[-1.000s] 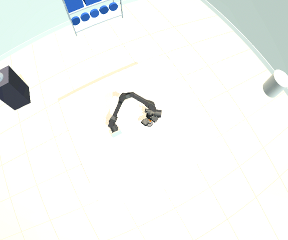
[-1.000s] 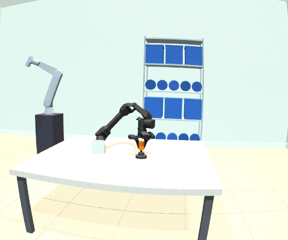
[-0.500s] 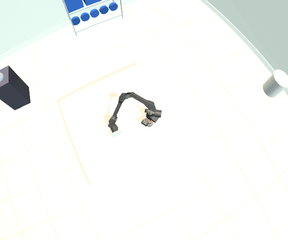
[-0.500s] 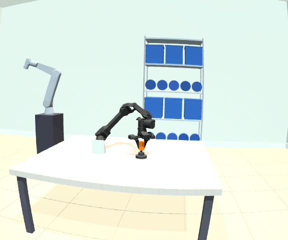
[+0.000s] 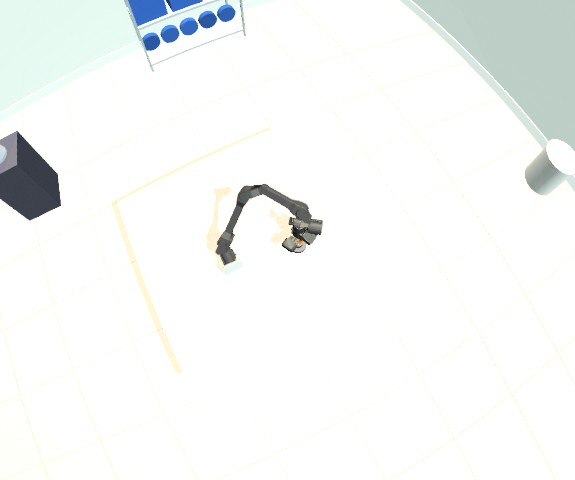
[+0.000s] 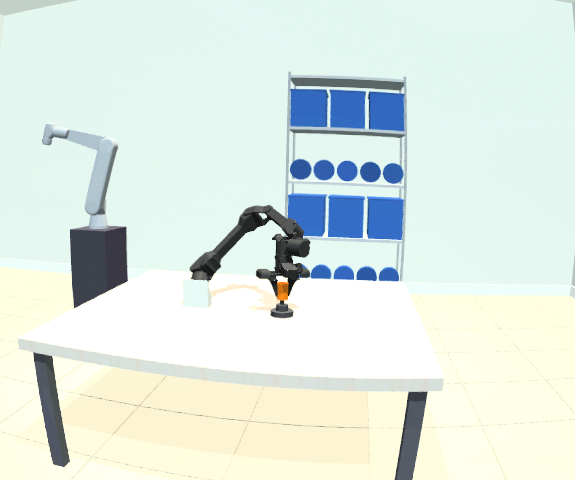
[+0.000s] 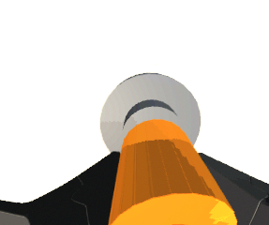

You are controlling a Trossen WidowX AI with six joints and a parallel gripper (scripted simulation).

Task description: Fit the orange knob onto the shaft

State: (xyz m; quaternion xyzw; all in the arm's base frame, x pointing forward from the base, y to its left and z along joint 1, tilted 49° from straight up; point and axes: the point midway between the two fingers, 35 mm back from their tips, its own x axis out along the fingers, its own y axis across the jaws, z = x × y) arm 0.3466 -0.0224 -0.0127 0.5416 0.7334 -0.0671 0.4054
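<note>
The orange knob (image 5: 300, 241) (image 6: 282, 290) (image 7: 159, 164) is upright between the fingers, directly above the round pedestal (image 5: 297, 250) (image 6: 281, 313) (image 7: 112, 110). My gripper (image 6: 282, 295) is shut on the knob and points down. In the exterior view, a short length of the dark shaft (image 6: 281, 302) shows between the knob's lower end and the pedestal's raised hub. The knob is not down on the pedestal. Whether the shaft's tip is in the hole or only touches it cannot be told. In the wrist view the knob hides the shaft; both flat sides are hidden.
The pedestal stands on the white table (image 6: 235, 356). The arm's pale base block (image 5: 232, 267) (image 6: 196, 293) is to the left of the pedestal. A shelf rack with blue bins (image 6: 347, 215) and another robot arm on a dark stand (image 6: 98, 266) are beyond the table.
</note>
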